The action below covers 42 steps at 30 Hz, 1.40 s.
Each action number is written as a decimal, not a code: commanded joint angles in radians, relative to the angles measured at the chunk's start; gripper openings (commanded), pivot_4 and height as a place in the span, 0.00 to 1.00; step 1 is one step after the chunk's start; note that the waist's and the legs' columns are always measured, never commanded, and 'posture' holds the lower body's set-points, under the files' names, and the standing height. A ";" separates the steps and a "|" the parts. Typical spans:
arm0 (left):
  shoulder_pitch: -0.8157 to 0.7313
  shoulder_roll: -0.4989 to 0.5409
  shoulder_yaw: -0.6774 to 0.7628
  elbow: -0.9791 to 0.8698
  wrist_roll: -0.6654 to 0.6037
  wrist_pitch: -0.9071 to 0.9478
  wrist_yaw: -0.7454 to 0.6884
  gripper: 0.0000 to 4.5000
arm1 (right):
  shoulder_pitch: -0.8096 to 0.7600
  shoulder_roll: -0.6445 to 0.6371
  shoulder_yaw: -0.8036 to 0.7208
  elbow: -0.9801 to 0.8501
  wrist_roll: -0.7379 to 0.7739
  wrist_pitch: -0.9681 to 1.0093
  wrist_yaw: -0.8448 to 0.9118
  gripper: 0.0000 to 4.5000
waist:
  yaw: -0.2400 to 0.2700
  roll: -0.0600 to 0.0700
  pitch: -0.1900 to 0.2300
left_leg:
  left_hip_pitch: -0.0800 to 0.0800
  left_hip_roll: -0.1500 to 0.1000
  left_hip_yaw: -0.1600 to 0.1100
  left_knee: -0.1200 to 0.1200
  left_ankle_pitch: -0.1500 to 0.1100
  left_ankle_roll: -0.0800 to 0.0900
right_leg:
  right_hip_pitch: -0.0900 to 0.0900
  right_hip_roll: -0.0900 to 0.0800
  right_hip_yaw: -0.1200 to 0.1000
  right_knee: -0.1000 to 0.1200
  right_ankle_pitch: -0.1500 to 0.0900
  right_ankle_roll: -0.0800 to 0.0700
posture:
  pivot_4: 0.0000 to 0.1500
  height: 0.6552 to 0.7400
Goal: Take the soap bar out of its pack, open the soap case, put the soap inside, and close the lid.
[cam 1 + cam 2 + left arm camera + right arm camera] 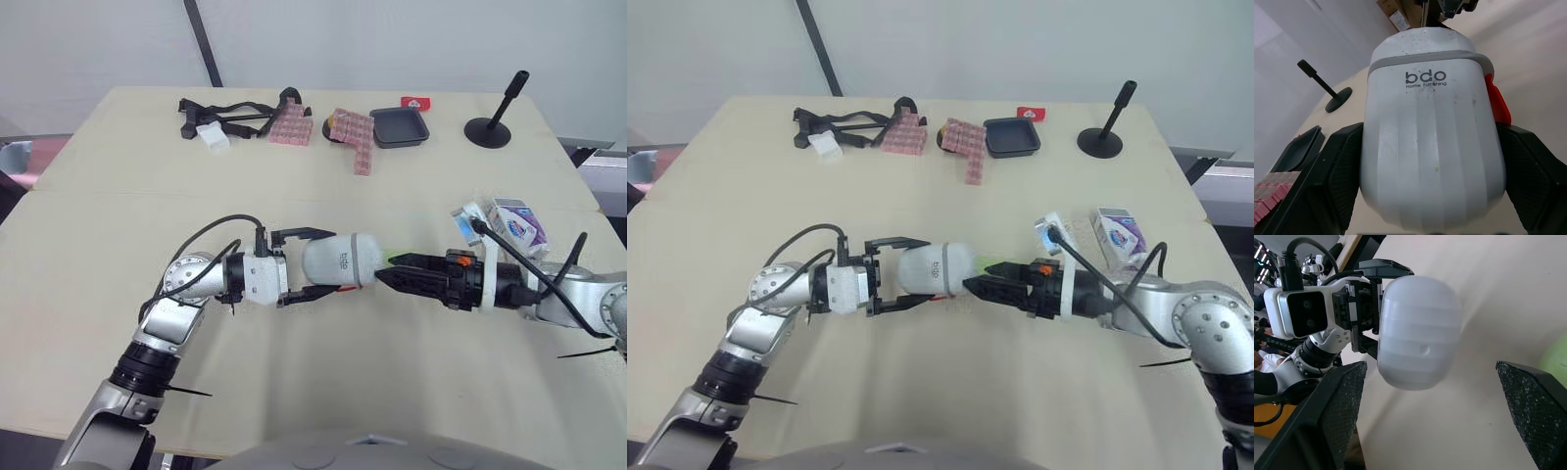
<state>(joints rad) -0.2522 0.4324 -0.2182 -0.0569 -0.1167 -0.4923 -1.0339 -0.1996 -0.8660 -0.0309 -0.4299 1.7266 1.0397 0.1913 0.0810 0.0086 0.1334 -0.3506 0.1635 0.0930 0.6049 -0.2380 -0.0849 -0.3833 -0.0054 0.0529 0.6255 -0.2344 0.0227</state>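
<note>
My left gripper (328,261) is shut on a white soap case (345,258) and holds it sideways just above the table. The case's lid is closed, and a red latch (1497,100) shows on its side. My right gripper (384,277) points at the case's free end, close to it, with its fingers (1332,416) spread open and nothing between them. A pale green piece (398,258), maybe the soap, shows just behind the right gripper. An opened soap pack (470,220) and a second pack (517,223) lie beside the right arm.
At the table's far side lie black straps (230,113), pink block sheets (355,135), a black tray (400,127), a small red item (416,101) and a black stand (492,125). The table's front edge (294,446) runs below the arms.
</note>
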 commanded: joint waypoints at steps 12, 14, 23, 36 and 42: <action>-0.024 0.029 -0.032 -0.016 -0.055 -0.025 -0.016 0.77 | -0.071 0.048 0.045 0.035 0.086 0.007 -0.063 1.00 | 0.000 0.000 0.000 | -0.002 0.000 0.000 0.001 0.000 -0.001 | 0.000 0.000 -0.002 0.000 0.000 0.000 | 1.00 1.00; -0.027 0.031 -0.033 -0.015 -0.055 -0.025 -0.015 0.77 | -0.073 0.048 0.047 0.034 0.090 0.009 -0.065 1.00 | 0.000 0.000 0.000 | -0.002 0.000 0.000 0.001 0.000 -0.001 | 0.000 0.000 -0.002 0.000 0.000 0.000 | 1.00 1.00; -0.030 0.028 -0.035 -0.006 -0.048 -0.024 -0.007 0.77 | -0.065 0.051 0.048 0.037 0.103 0.009 -0.072 0.52 | 0.001 0.000 0.000 | -0.003 0.000 0.000 0.002 0.000 -0.001 | 0.000 0.000 -0.003 0.000 0.000 0.000 | 1.00 1.00; -0.036 0.020 -0.033 -0.001 -0.045 -0.019 0.006 0.77 | -0.062 0.056 0.056 0.049 0.172 0.016 -0.049 0.45 | 0.001 0.000 0.000 | -0.004 0.000 0.000 0.004 0.000 -0.001 | 0.000 0.000 -0.004 0.001 0.000 0.000 | 1.00 1.00; -0.029 0.025 -0.025 -0.005 -0.050 -0.008 0.012 0.77 | -0.054 0.051 0.045 0.060 0.219 0.016 -0.025 0.45 | 0.001 0.000 0.000 | -0.005 0.000 0.000 0.004 0.000 -0.001 | 0.000 0.000 -0.005 0.001 0.000 0.000 | 1.00 1.00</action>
<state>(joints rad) -0.2732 0.4546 -0.2566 -0.0442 -0.1553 -0.5009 -1.0471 -0.2534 -0.8131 0.0290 -0.3413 1.8724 1.0503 0.1317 0.0816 0.0086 0.1334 -0.3552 0.1640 0.0930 0.6089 -0.2378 -0.0854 -0.3834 -0.0059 0.0482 0.6263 -0.2344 0.0227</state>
